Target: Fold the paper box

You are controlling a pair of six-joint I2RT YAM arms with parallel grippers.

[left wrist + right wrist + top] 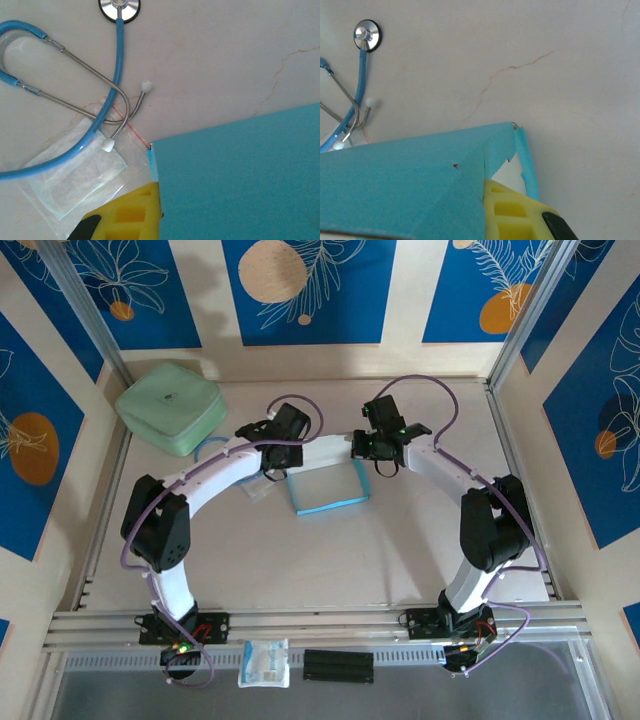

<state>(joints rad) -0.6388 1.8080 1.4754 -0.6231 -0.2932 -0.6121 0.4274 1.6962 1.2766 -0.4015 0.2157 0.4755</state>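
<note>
Two grippers on 1 paper box [328,490], mid-table, teal sides round a white inner face.
Edges/room: box well apart from side walls; bare table [300,570] on near side betw. the arms. Blue stethoscope [118,55] and clear packet [75,175] near box's L corner, packet just beside it.
Containers: mint-green case [168,407], far-L corner, closed; contents can't tell.
Tools: left gripper [159,205] closed, yellow pad [131,215] against teal card edge, pinching it. right gripper [487,200] closed on opp. corner flap.
</note>
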